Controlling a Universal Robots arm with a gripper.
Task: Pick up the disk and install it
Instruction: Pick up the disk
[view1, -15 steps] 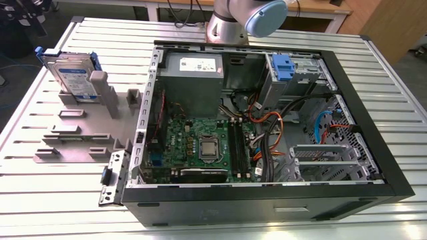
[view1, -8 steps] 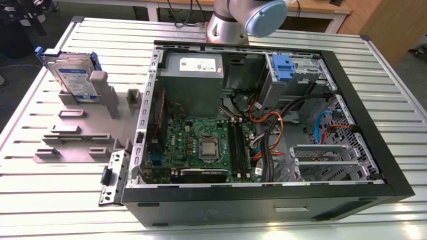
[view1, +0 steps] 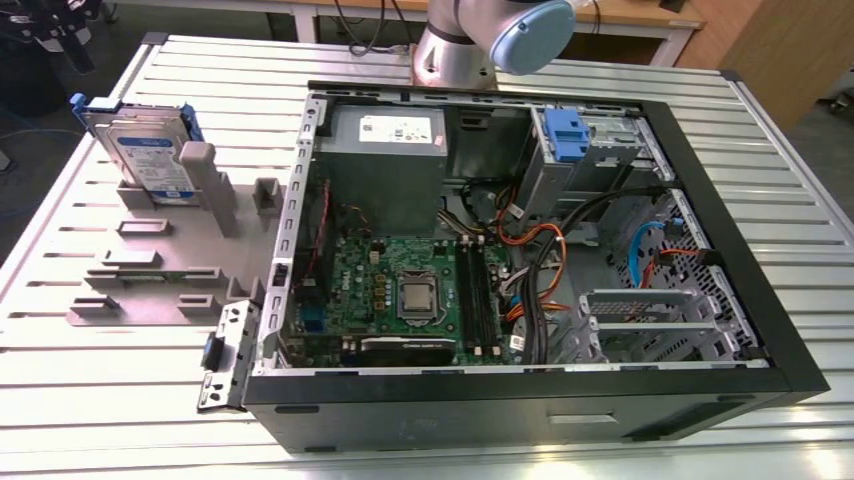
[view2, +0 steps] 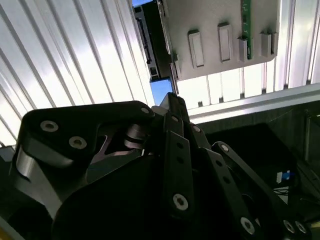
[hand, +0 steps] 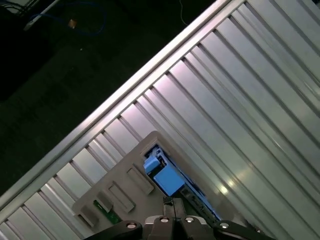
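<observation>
Exterior view: the ribbed table (view1: 80, 400) carries the open computer case (view1: 534, 410) and, just beside its wall on the exterior view's left, a grey fixture plate (view1: 160, 290). The disk (view1: 140, 155) stands on edge in that plate, propped by a post (view1: 200, 175). In both wrist views the tool (view2: 172, 102) hangs near it, fingers pressed together and holding nothing. As I judge it, closed tips could topple the upright disk instead of straddling it. The case wall crowds one side; bare table lies open on the other. Orange cables (view1: 527, 238) clutter the case's interior.
</observation>
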